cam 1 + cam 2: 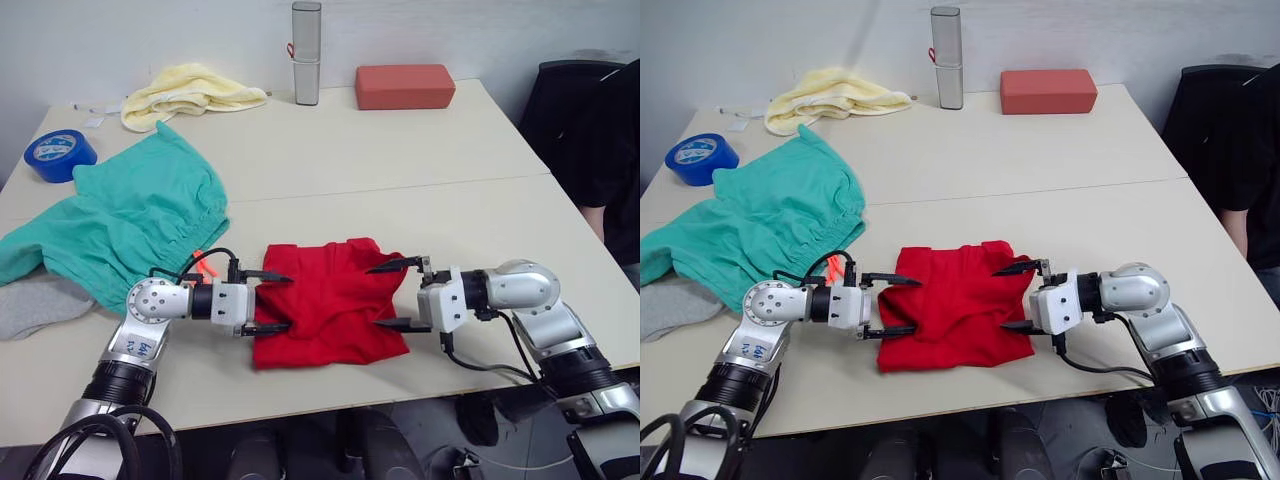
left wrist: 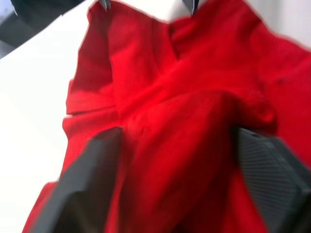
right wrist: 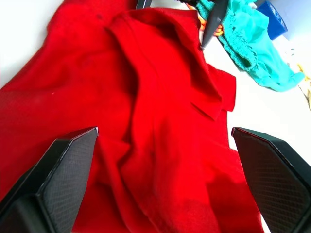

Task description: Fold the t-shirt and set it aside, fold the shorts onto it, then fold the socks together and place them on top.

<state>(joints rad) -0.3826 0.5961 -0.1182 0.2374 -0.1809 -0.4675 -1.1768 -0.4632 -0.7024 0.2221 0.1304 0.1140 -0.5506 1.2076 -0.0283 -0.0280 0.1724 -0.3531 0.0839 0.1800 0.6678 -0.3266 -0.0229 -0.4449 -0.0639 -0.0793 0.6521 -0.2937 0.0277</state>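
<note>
The red t-shirt [image 1: 325, 300] lies bunched into a rough square near the table's front edge. My left gripper [image 1: 272, 302] is open at its left side, fingers straddling the cloth's edge. My right gripper [image 1: 392, 295] is open at its right side, fingertips over the fabric. In the right wrist view the t-shirt [image 3: 160, 126] spreads between my open fingers [image 3: 53, 179]. The teal shorts [image 1: 130, 225] lie spread at the left with an orange drawstring [image 1: 205, 265] showing. A grey sock [image 1: 35, 305] lies at the left front edge, partly under the shorts.
A pale yellow cloth [image 1: 190, 92] lies at the back left. A blue tape roll [image 1: 58, 155] sits at the far left, a grey upright case [image 1: 306, 52] and a red block [image 1: 404, 86] at the back. A dark chair [image 1: 590, 130] stands right of the table.
</note>
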